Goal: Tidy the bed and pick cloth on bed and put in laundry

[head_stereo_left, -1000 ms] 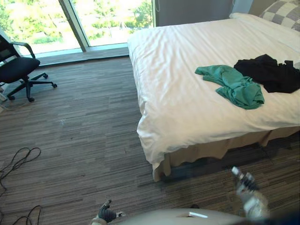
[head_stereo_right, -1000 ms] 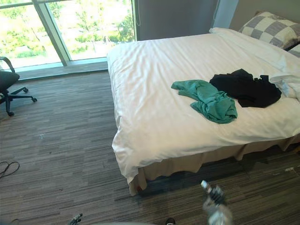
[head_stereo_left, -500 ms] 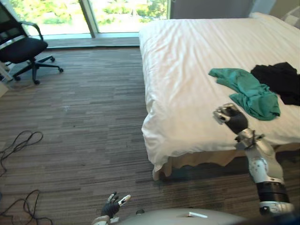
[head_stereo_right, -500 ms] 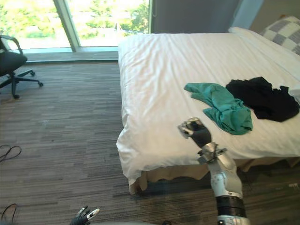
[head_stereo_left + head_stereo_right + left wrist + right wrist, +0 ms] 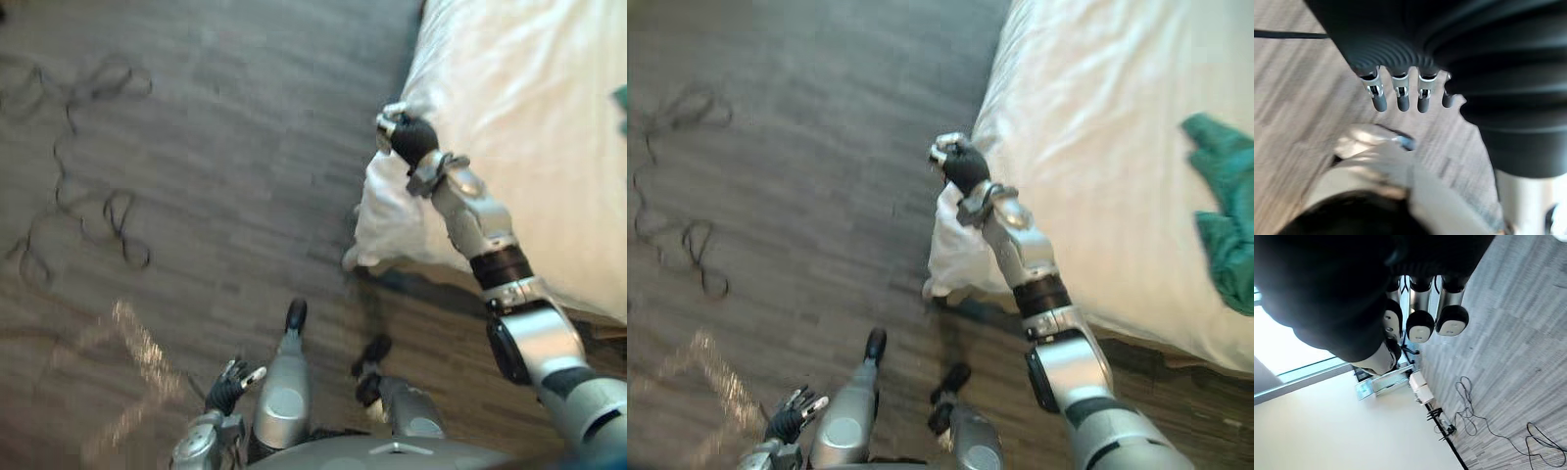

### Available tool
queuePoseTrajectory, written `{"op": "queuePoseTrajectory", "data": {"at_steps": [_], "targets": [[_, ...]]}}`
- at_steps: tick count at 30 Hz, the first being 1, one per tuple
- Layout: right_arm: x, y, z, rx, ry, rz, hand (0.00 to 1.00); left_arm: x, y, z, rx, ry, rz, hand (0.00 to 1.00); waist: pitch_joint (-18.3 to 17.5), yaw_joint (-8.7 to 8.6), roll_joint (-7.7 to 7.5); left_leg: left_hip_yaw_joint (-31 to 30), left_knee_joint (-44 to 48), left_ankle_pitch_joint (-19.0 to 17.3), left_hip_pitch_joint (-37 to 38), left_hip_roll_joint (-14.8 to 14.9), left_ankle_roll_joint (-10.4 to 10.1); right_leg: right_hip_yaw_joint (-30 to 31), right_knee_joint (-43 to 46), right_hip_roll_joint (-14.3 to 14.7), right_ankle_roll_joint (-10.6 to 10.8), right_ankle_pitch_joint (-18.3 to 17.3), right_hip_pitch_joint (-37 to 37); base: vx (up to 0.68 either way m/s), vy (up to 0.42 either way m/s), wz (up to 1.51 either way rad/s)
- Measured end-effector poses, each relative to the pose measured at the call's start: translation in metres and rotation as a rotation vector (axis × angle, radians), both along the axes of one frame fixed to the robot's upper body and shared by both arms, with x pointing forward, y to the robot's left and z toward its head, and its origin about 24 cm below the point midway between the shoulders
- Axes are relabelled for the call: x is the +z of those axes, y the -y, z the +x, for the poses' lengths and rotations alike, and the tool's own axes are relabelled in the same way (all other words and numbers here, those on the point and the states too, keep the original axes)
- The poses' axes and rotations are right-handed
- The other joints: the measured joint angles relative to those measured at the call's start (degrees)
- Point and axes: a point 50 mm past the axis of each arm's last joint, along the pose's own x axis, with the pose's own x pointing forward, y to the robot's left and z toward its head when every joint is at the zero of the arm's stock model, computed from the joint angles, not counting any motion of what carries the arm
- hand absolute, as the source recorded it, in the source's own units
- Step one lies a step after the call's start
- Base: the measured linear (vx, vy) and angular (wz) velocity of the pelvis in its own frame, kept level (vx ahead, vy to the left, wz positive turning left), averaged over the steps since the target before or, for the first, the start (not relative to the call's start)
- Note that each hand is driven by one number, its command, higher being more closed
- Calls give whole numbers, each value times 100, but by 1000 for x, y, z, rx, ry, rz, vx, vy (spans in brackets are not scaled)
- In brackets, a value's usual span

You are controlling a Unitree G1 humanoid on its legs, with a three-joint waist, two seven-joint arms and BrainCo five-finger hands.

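Note:
A green cloth [image 5: 1225,217] lies crumpled on the white bed [image 5: 1097,137], near its right side. My right hand [image 5: 965,164] is raised over the bed's near corner [image 5: 955,250], well to the left of the cloth. Its fingers [image 5: 1420,325] are curled into a fist with the duvet's corner in them. My left hand [image 5: 227,385] hangs low by my side over the floor, fingers [image 5: 1400,95] straight and empty.
Dark striped carpet [image 5: 216,147] spreads to the left of the bed. The duvet's edge hangs down over the corner towards the floor. In the right wrist view a bright window and a pale wall [image 5: 1327,431] show beyond the carpet.
The camera has tipped down towards the floor. My right arm has risen from my side to over the bed's corner and its fingers have curled shut. The left hand has moved a little and turned.

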Motion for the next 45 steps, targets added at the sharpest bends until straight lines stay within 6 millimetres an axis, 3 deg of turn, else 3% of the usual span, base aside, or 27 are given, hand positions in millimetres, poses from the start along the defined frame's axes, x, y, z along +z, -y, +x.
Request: {"op": "queuePoseTrajectory", "data": {"at_steps": [2, 5, 8, 10, 12, 14, 18, 19, 25, 28, 32, 34, 38, 40, 43, 45], "targets": [[11, 10, 3, -38, 19, -18, 100, 5, 4, 7, -15, 50, -1, 0, 24, 62, 31, 1, 16, 24, -272, -82, 32, 5, 1, -80, 26, 60, -262, 71, 50, 14], [32, 31, 4, -115, 77, -53, 100, 13, 14, 23, -17, 123, -48, 0, 128, 78, 202, 28, 61, 58, -607, -235, 80, 110, -64, -225, 79, 204, -556, 84, 71, 7], [38, 41, 4, -153, 93, -69, 100, 21, 20, 44, -26, 182, -77, 0, 178, 114, 290, 162, 215, 59, -974, -308, 80, 290, -198, -275, 90, 363, -845, 46, 65, -4], [44, 40, 5, -165, 97, -70, 100, 32, 28, 70, -64, 235, -86, 0, 230, 121, 384, 179, 339, 59, -1243, -328, 81, 370, -223, -291, 97, 419, -1058, -6, 34, -14], [51, 38, 6, -211, 94, -62, 100, 57, 43, 116, -98, 322, -132, 0, 269, 129, 470, 180, 419, 60, -1602, -279, 83, 429, -254, -233, 57, 500, -1391, -61, 13, -10], [50, 40, 7, -249, 77, -52, 100, 75, 52, 144, -103, 365, -157, 0, 274, 116, 481, 204, 422, 108, -1837, -230, 121, 474, -332, -190, -8, 590, -1623, -70, 9, -12], [42, 47, 11, -318, 11, -14, 100, 94, 69, 177, -93, 362, -193, 0, 290, 66, 511, 352, 423, 195, -2160, -171, 124, 650, -347, -144, -67, 710, -2034, -44, 23, -22], [43, 50, 11, -326, 3, 11, 100, 97, 76, 185, -83, 344, -219, 0, 331, 12, 591, 388, 422, 220, -2216, -166, 134, 677, -344, -140, -72, 737, -2108, -9, 43, -19], [54, 32, 5, -195, 46, 126, 100, 136, 89, 221, 27, 376, -362, 0, 328, -100, 627, 616, 410, 262, -2582, -135, 149, 917, -309, -143, -87, 840, -2610, 12, 64, -15], [34, 19, 3, -77, 21, 178, 100, 150, 81, 229, 102, 395, -413, 0, 321, -261, 610, 746, 415, 263, -2578, -145, 151, 1060, -194, -171, -86, 838, -2690, 64, 87, -11], [-5, 18, -7, 67, 0, 298, 100, 165, 73, 234, 184, 426, -481, 0, 307, -449, 566, 1070, 449, 235, -2576, -133, 138, 1290, -124, -227, -83, 836, -2749, 54, 98, -8], [-20, 15, -13, 125, -10, 358, 100, 165, 70, 234, 214, 418, -503, 0, 309, -546, 536, 1192, 571, 143, -2573, -102, 145, 1361, -64, -240, -83, 836, -2751, 32, 101, -18], [-68, 17, -33, 193, -75, 505, 100, 162, 74, 230, 245, 398, -516, 0, 279, -648, 436, 1606, 902, -128, -2397, 13, 153, 1655, 202, -256, -110, 799, -2694, 11, 83, -31], [-98, 29, -42, 136, -128, 553, 100, 157, 77, 228, 242, 383, -515, 0, 286, -733, 411, 1730, 903, -190, -2146, 10, 188, 1741, 250, -289, -63, 719, -2507, 2, 60, -23], [-140, 69, -60, -58, -183, 637, 100, 141, 72, 216, 256, 358, -481, 0, 272, -966, 386, 2154, 709, -259, -1573, 33, 263, 1839, 266, -335, -5, 608, -2103, 0, 29, -18], [-166, 91, -71, -166, -236, 627, 100, 127, 63, 206, 244, 326, -414, 0, 201, -1070, 267, 2310, 522, -212, -1229, 4, 203, 1980, 232, -332, 7, 600, -1935, 27, 6, -35]]}}
